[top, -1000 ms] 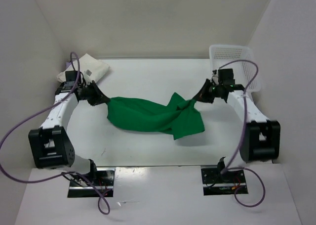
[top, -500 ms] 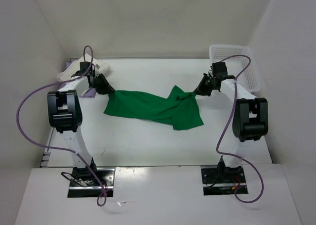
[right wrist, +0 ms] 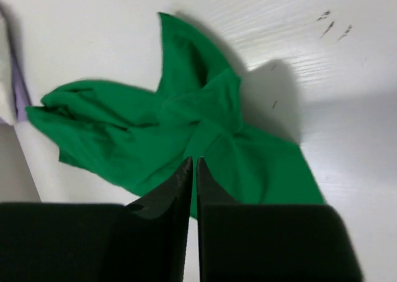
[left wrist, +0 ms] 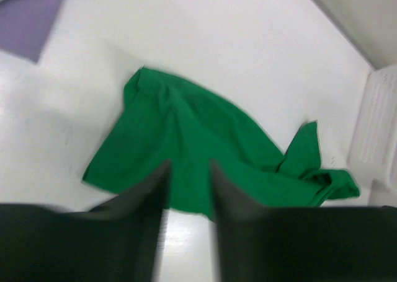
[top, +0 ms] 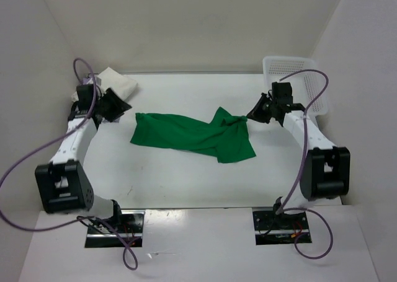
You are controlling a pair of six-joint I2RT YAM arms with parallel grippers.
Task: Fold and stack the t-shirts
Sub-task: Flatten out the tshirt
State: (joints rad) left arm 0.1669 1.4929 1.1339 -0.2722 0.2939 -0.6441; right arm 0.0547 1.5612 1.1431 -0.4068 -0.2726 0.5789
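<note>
The bright green t-shirt (top: 192, 136) lies crumpled across the middle of the table, also seen in the left wrist view (left wrist: 186, 145) and the right wrist view (right wrist: 186, 127). My left gripper (top: 122, 106) is open, a little left of the shirt's left end, with nothing between its fingers (left wrist: 149, 189). My right gripper (top: 250, 116) hovers at the shirt's upper right corner, its jaws shut with no cloth between them. The cream-white t-shirt (top: 118, 82) lies folded at the back left, and a lavender-purple t-shirt (left wrist: 31, 15) shows beside it.
A white lattice basket (top: 296, 71) stands at the back right corner, behind the right arm. Pale walls close in the table on the left, back and right. Purple cables loop off both arms.
The left gripper opened, let go of the green shirt's left end and drew back to the left. The right jaws stayed shut. The shirt dropped flat onto the table.
</note>
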